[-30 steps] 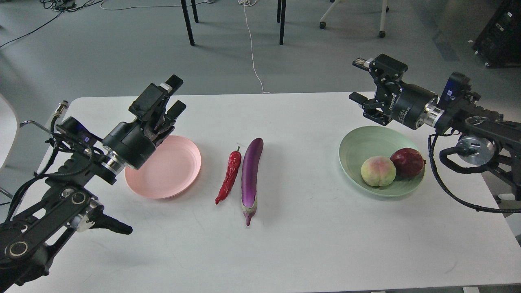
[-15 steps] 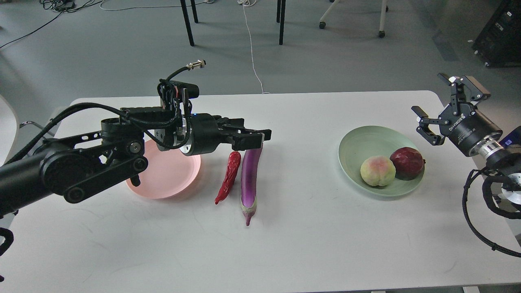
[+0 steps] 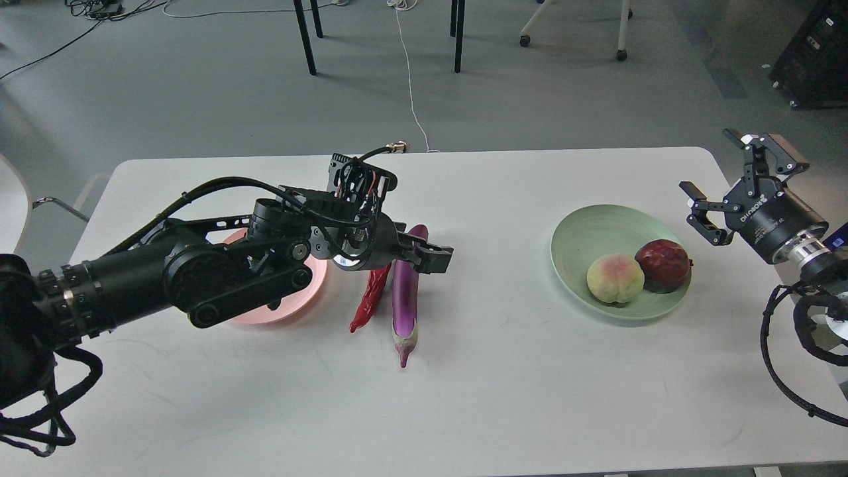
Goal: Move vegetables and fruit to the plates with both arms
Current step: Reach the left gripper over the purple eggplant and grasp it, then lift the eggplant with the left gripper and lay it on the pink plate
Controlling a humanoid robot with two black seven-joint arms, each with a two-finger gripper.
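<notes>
The purple eggplant [image 3: 405,298] lies on the white table [image 3: 503,384] with the red chili pepper [image 3: 368,297] close on its left. My left gripper [image 3: 424,253] is low over the eggplant's far end, its fingers open with one on each side of it. The pink plate [image 3: 265,317] is mostly hidden behind my left arm. The green plate [image 3: 576,232] holds the peach [image 3: 615,278] and the pomegranate [image 3: 662,265]. My right gripper [image 3: 707,160] is open and empty, raised to the right of the green plate.
Chair and table legs [image 3: 305,36] and a white cable [image 3: 411,86] are on the grey floor beyond the table's far edge. A black case [image 3: 818,53] stands at the far right.
My left arm has swung right over the pink plate and come down onto the eggplant's far end. My right gripper has pulled back to the right, away from the green plate.
</notes>
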